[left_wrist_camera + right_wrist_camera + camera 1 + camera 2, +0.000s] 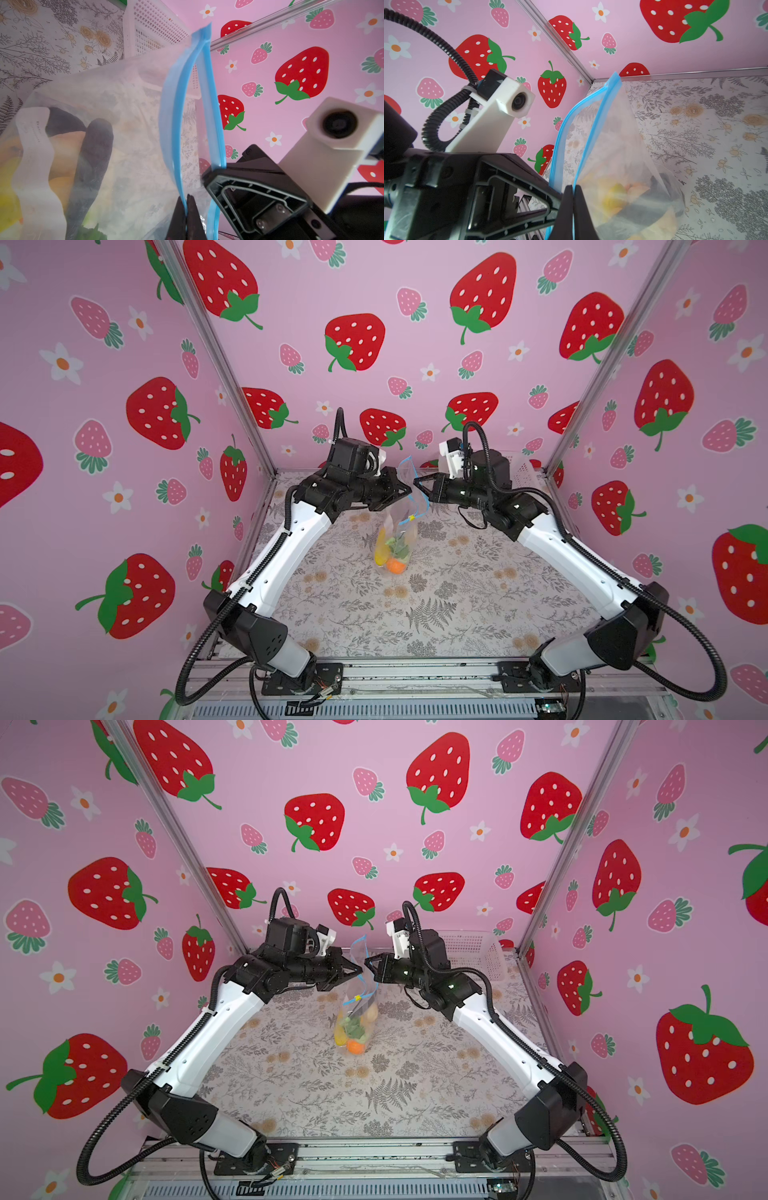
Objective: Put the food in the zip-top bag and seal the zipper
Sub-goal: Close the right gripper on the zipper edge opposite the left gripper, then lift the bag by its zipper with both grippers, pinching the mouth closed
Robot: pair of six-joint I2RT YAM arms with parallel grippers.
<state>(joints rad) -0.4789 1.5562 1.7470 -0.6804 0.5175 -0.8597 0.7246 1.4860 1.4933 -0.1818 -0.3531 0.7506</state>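
Floral table below; white mesh basket at back right. Zip-top bag hung between my two grippers, mouth up. Left gripper clamped tight on one lip of zipper; right gripper clamped on opposite lip; lips stood apart. Food lay at bag bottom, well below my jaws. White label: print too blurred to read. Yellow slider sat at low end of zipper.
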